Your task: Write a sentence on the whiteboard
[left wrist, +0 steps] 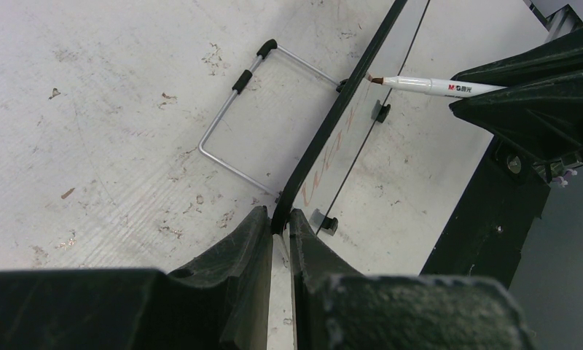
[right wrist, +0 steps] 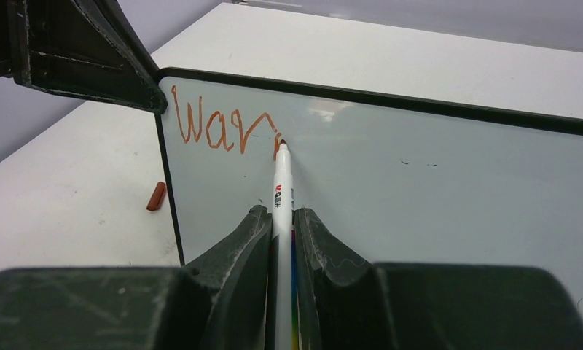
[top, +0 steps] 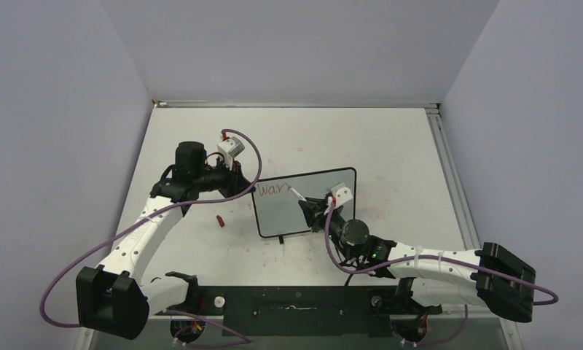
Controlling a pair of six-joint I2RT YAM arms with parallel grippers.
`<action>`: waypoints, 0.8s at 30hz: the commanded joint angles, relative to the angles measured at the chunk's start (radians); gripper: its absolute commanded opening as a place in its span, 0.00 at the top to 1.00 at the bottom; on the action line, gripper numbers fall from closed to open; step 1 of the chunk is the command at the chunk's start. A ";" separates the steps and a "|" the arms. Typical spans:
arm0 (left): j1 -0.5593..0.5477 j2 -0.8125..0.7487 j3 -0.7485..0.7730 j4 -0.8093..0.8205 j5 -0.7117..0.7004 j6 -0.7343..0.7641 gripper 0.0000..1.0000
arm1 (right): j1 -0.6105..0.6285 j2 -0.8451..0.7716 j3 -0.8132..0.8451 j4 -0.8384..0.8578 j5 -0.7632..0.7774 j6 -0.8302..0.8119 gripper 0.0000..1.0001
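The small grey-white whiteboard [top: 281, 216] in its thin black frame stood mid-table, with the red marker lettering [right wrist: 217, 130] at its upper left. My white marker pen [right wrist: 282, 191] met the board just right of that lettering, with blank surface lying rightward. The right gripper [right wrist: 281, 219] clamped the pen and the left gripper [left wrist: 278, 220] pinched the frame.

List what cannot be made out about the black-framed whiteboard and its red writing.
- Left wrist view: the red marker writing is unreadable, the black-framed whiteboard seen nearly edge-on.
- Right wrist view: the board's lower edge is hidden behind the black right gripper; its right end runs off the picture.
- Top view: the small red piece beside the board is too small to identify.
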State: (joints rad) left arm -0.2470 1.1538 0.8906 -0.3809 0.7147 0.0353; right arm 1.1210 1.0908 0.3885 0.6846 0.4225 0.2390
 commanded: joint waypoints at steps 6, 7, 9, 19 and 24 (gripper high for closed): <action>0.007 0.004 0.001 -0.032 -0.035 0.020 1.00 | 0.000 -0.045 0.004 0.012 0.081 0.009 0.95; 0.007 0.003 0.000 -0.033 -0.034 0.021 1.00 | 0.000 -0.047 -0.001 0.005 0.083 0.015 0.95; 0.007 0.002 0.000 -0.033 -0.034 0.020 1.00 | 0.000 -0.046 -0.012 -0.005 0.082 0.026 0.95; 0.007 0.000 -0.001 -0.033 -0.034 0.020 1.00 | 0.002 -0.019 -0.046 -0.016 0.056 0.078 0.95; 0.008 0.001 -0.001 -0.033 -0.034 0.020 1.00 | 0.002 -0.023 -0.048 -0.017 0.056 0.078 0.95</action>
State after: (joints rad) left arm -0.2470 1.1538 0.8906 -0.3809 0.7136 0.0357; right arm 1.1210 1.0634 0.3508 0.6758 0.4568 0.3046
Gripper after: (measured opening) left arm 0.109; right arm 0.151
